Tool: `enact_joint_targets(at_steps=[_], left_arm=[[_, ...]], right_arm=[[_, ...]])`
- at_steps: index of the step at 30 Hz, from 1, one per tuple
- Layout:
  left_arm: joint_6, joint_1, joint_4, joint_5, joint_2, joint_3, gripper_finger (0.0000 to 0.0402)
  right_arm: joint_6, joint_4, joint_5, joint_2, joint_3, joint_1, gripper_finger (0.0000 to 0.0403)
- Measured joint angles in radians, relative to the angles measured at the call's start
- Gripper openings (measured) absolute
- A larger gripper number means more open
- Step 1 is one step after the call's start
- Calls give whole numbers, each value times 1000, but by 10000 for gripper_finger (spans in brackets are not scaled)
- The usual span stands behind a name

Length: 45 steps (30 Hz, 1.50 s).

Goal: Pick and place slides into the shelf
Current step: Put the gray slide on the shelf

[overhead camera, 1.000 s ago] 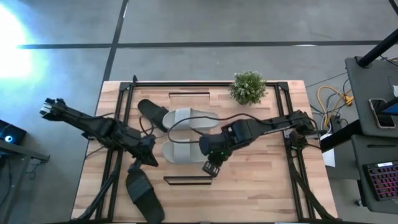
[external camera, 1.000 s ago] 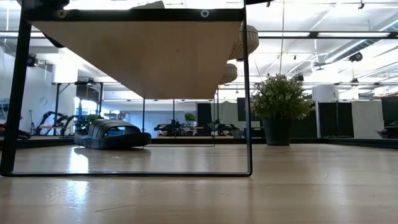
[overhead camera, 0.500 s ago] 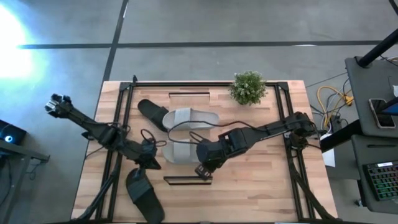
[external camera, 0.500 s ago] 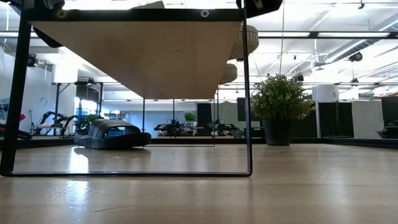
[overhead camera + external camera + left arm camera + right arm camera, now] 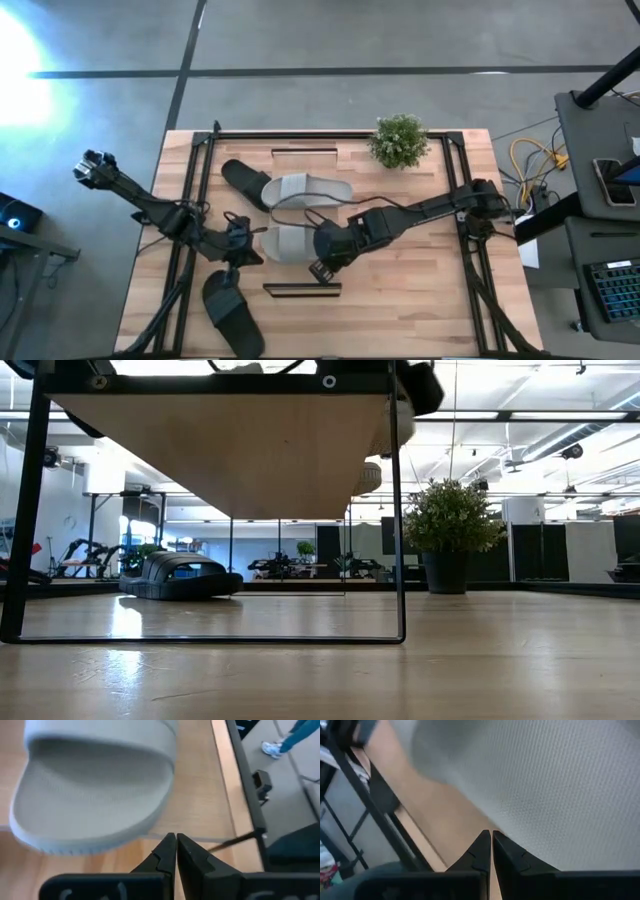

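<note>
**Both closed grippers flank the near grey slide on the shelf**

We take the shelf (image 5: 400,225) as our landmark. Nearest to us, off its front left corner, a black slide (image 5: 228,312) lies on the table. Just off the plank's left edge, our left gripper (image 5: 250,256) hovers with its fingers pressed together, empty, just beside one end of the near grey slide (image 5: 288,243). Our right gripper (image 5: 318,268), also pinched closed and empty, is at that slide's other end. Behind it lies the second grey slide (image 5: 312,189), and left of that the other black slide (image 5: 244,180). A potted plant (image 5: 399,140) stands on the table, to the right of the shelf's far end.
</note>
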Motion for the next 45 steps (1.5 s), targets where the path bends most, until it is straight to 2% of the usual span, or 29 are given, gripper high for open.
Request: enact_joint_targets(at_steps=[7, 15, 26, 45], left_arm=[[25, 0, -2, -108, 1, 0, 0], [96, 28, -2, -198, -1, -10, 0], [164, 74, -2, -207, -14, -19, 0], [137, 77, -38, -169, -114, -19, 0]], right_arm=[[-41, 25, 52, 0, -2, -52, 11], [-55, 44, 49, 0, -2, -64, 11], [-61, 37, 28, 0, -2, -65, 11], [-133, -7, 25, -11, -2, -83, 11]])
